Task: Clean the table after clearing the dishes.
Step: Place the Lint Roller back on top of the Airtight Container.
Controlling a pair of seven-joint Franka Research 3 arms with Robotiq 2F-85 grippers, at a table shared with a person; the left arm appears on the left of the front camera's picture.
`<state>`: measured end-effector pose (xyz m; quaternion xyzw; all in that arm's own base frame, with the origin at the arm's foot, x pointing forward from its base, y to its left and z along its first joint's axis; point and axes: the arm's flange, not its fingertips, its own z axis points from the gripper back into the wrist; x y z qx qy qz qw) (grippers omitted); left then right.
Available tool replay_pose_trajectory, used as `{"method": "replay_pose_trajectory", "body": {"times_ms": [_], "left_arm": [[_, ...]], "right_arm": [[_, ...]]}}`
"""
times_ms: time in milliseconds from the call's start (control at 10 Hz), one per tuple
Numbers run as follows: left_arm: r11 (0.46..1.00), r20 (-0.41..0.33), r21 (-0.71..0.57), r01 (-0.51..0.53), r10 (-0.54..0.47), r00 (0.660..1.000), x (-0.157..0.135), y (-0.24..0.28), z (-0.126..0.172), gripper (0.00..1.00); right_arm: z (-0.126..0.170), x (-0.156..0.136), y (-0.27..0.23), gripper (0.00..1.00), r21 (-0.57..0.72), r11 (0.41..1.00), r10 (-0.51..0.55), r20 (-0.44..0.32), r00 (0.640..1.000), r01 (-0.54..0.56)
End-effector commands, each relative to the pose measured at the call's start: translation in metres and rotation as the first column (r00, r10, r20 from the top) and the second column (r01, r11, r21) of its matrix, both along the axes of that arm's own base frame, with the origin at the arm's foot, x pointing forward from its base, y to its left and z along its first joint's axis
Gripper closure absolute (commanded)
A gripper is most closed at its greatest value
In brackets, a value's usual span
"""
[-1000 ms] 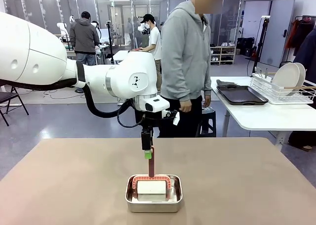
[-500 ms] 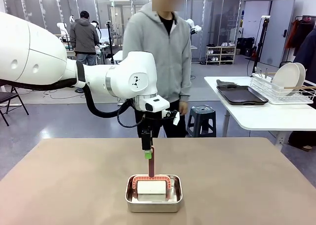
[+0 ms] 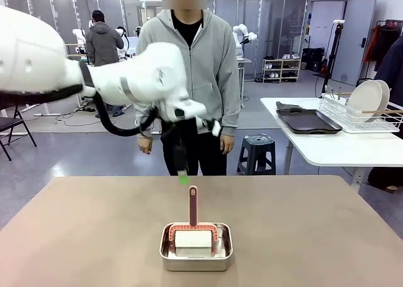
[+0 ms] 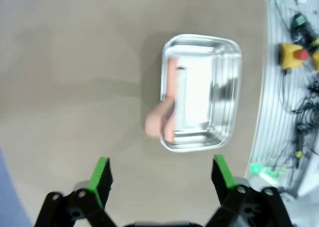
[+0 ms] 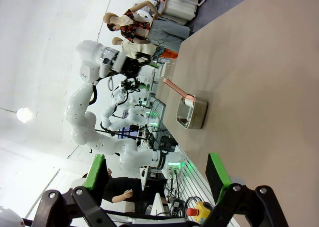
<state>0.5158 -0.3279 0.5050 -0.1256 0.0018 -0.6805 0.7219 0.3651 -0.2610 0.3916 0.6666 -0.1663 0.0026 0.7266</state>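
The light-brown table (image 3: 315, 236) carries a small steel pan (image 3: 196, 248) with a white block in it and a brush whose pinkish-red handle (image 3: 192, 206) stands upright. My left gripper (image 3: 182, 175) hangs open a little above and behind the handle's top, holding nothing. Looking down from the left wrist, my left gripper (image 4: 162, 174) shows green pads wide apart over the pan (image 4: 199, 92) and brush (image 4: 167, 112). My right gripper (image 5: 157, 173) is open and empty, well away from the pan (image 5: 192, 112). The dishes, white plates (image 3: 367, 99) and a dark tray (image 3: 307, 121), rest on the side table.
A person in a grey hoodie (image 3: 189, 54) stands at the table's far edge, hands down. To the right, a white side table (image 3: 340, 147) bears a wire rack (image 3: 345, 114). A grey stool (image 3: 256, 151) stands between the two tables.
My left gripper has risen off the brush handle and the arm has swung up and left; the brush stays standing in the pan. The person has stepped left to the table's middle.
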Motion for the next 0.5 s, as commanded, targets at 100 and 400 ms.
{"method": "replay_pose_trajectory", "body": {"times_ms": [100,400], "left_arm": [[0.940,-0.295,-0.255,-0.228,0.149,0.944,-0.015,0.125,0.057,0.00],[0.677,-0.524,-0.518,-0.523,0.232,0.819,-0.061,0.294,0.059,0.00]], "right_arm": [[0.003,-0.002,0.001,0.00,0.000,1.000,0.004,0.018,1.000,-0.004],[0.003,-0.002,0.001,0.00,0.000,1.000,0.004,0.018,1.000,-0.004]]}}
